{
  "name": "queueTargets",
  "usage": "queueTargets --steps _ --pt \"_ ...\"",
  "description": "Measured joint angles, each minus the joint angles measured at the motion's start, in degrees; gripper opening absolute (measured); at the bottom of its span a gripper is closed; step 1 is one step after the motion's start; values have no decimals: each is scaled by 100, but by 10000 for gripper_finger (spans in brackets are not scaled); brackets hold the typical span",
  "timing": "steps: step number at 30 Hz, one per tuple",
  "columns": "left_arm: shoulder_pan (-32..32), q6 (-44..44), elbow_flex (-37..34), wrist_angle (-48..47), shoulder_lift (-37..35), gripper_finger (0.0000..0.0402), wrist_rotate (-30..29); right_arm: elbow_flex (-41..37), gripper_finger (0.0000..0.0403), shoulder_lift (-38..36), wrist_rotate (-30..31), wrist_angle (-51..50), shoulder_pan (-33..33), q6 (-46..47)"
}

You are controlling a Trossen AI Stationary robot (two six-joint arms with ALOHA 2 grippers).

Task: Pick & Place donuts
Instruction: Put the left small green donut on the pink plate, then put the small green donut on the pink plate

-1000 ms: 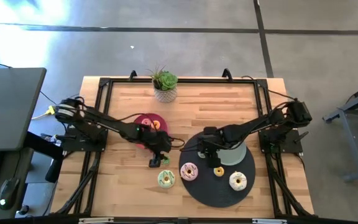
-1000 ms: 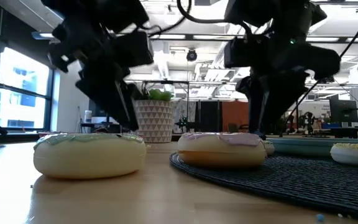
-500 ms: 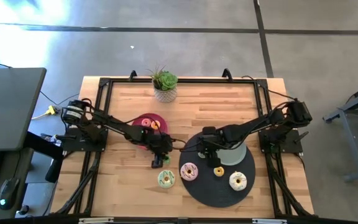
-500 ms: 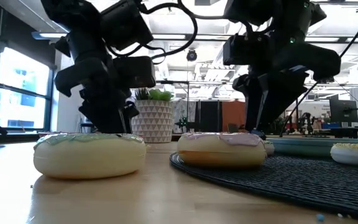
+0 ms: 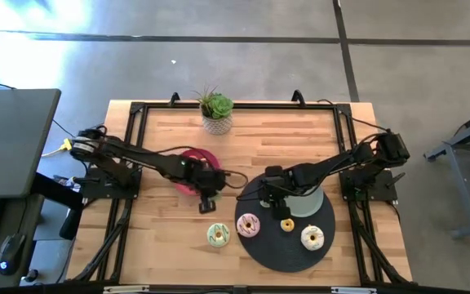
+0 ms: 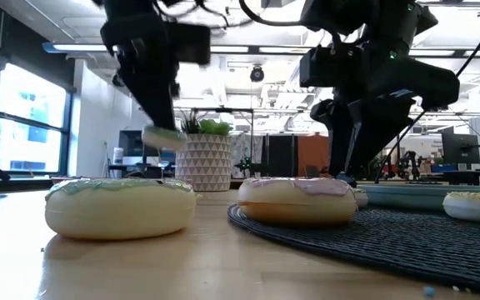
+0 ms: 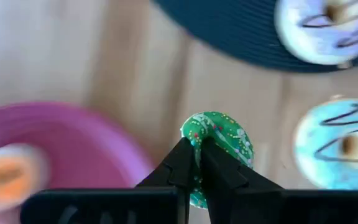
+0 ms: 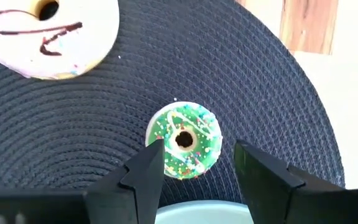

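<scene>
My left gripper (image 5: pixel 205 201) hangs just near of the magenta plate (image 5: pixel 188 157), shut on a tiny green sprinkled donut (image 7: pixel 221 135), which is off the table. An orange donut (image 7: pixel 5 175) lies on that plate. My right gripper (image 5: pixel 269 201) stands open over the dark round mat (image 5: pixel 288 255). Its fingers flank another tiny green-looking donut (image 8: pixel 184 141) lying flat there, without touching it. The pale green donut (image 5: pixel 218 235) rests on the wood. The pink (image 5: pixel 248 224), yellow (image 5: pixel 286 224) and white (image 5: pixel 312 238) donuts lie on the mat. My left gripper pinches one side of the tiny donut's ring (image 7: pixel 199 138) between its two fingers, which come from above and point down. The fingertips cover the spot, and the hole does not show. The donut (image 6: pixel 163 136) hangs lifted clear of the table, slightly tilted.
A grey-green plate (image 5: pixel 310 204) sits on the far part of the mat, beside my right gripper. A potted plant (image 5: pixel 216 113) stands at the table's far edge. Bare wood lies at the near left and far right. A black frame runs along the table's edges.
My left gripper has shut on the tiny green donut, then risen and drawn toward the far edge and the magenta plate. The donut has come up clear of the wood.
</scene>
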Motion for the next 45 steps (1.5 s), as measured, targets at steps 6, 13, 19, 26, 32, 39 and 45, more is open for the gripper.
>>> queueTargets --steps 6,13,19,26,32,39,45 --pt "544 154 -203 -148 -147 9 -491 0 184 0 0 85 0 -2" --pt "1390 261 -1084 800 -141 8 -198 0 184 0 14 150 0 -51" --pt "1537 285 -1327 1119 -13 25 156 0 184 0 66 148 -28 -240" --pt "1525 352 -1334 1197 -21 100 -3 0 184 2 -149 206 -199 -218" --pt "1528 414 -1129 929 -43 127 -27 0 184 111 -350 242 -339 -217" --pt "1528 457 -347 -304 -45 129 -22 0 184 409 -371 239 -341 -256" --pt "1472 270 577 -1883 -105 129 45 2 183 588 -409 258 -343 -236"
